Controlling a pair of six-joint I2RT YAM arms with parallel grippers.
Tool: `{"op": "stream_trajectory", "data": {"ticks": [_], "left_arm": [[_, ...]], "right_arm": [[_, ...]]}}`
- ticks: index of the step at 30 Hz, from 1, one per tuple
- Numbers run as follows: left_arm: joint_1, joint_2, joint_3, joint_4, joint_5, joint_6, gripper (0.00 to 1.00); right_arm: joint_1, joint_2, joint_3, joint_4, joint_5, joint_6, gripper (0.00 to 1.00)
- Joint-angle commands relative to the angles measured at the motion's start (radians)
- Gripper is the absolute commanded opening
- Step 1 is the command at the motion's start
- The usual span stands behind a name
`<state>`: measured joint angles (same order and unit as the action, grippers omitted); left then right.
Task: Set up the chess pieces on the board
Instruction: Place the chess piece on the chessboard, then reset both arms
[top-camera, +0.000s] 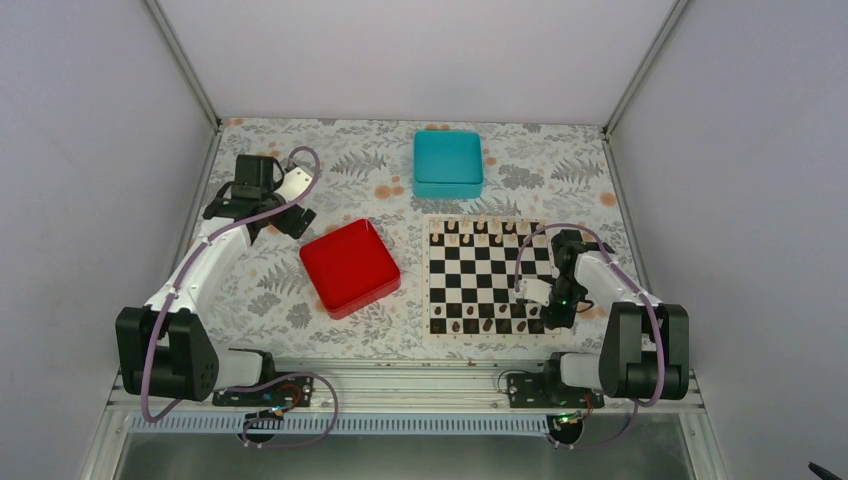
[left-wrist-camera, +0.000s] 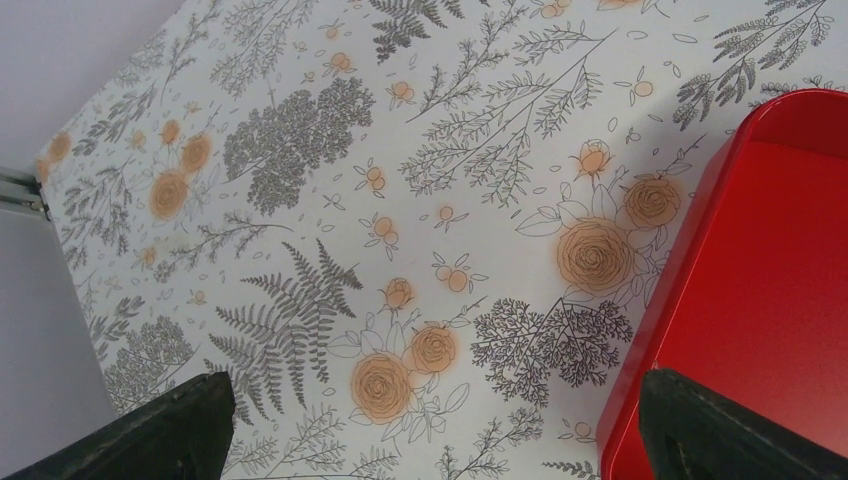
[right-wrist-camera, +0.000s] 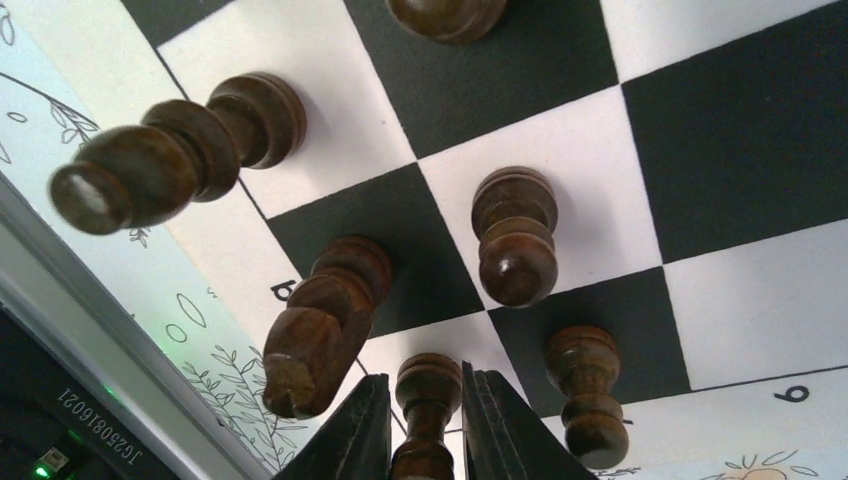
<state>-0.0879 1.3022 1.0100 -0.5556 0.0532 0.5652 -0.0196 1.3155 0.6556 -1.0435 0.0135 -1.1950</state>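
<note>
The board (top-camera: 480, 275) lies right of centre. Several dark chess pieces (top-camera: 487, 325) stand along its near rows. My right gripper (top-camera: 553, 318) is at the board's near right corner. In the right wrist view the right gripper (right-wrist-camera: 425, 385) is opening around a slim dark piece (right-wrist-camera: 427, 400), whose base is on or just above a white square. A dark knight (right-wrist-camera: 320, 325) and two pawns (right-wrist-camera: 515, 235) stand close around it. My left gripper (top-camera: 290, 222) is open and empty over the tablecloth, its fingers (left-wrist-camera: 170, 430) wide apart.
A red tray (top-camera: 350, 267) lies left of the board, its edge under my left gripper's right finger (left-wrist-camera: 770, 270). A teal box (top-camera: 448, 163) stands behind the board. Cream pieces (top-camera: 480, 228) line the board's far row.
</note>
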Motion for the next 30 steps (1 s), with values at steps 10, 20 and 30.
{"op": "stream_trajectory", "data": {"ticks": [10,20,30], "left_arm": [[0.000,-0.022,-0.003,0.004,-0.006,0.015,1.00],[0.000,-0.033,0.012,-0.034,0.030,0.033,1.00],[0.002,-0.080,0.034,-0.048,0.047,0.039,1.00]], "right_arm": [[0.005,-0.015,0.038,-0.045,0.029,0.012,0.25],[0.000,-0.074,0.200,-0.238,0.074,0.024,0.31],[-0.003,-0.051,0.600,-0.195,0.059,0.163,1.00]]}}
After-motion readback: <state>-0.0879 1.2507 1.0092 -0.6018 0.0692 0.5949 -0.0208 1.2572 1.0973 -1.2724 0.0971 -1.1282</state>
